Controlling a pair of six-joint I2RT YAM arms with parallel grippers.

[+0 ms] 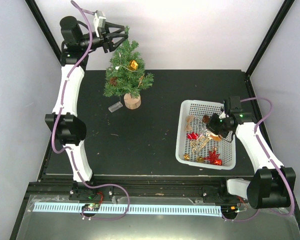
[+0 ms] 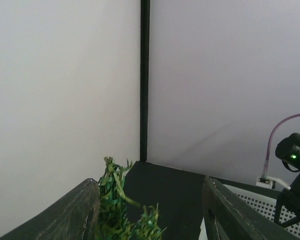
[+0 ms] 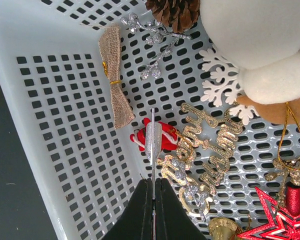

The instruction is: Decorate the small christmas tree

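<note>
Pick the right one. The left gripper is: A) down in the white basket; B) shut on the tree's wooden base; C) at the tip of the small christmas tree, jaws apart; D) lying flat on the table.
C: in the top view the left gripper sits at the tip of the small christmas tree, and its wrist view shows the treetop between its spread fingers.

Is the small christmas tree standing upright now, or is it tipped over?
Upright. The small christmas tree stands on its round wooden base, which sits flat on the black table.
</note>
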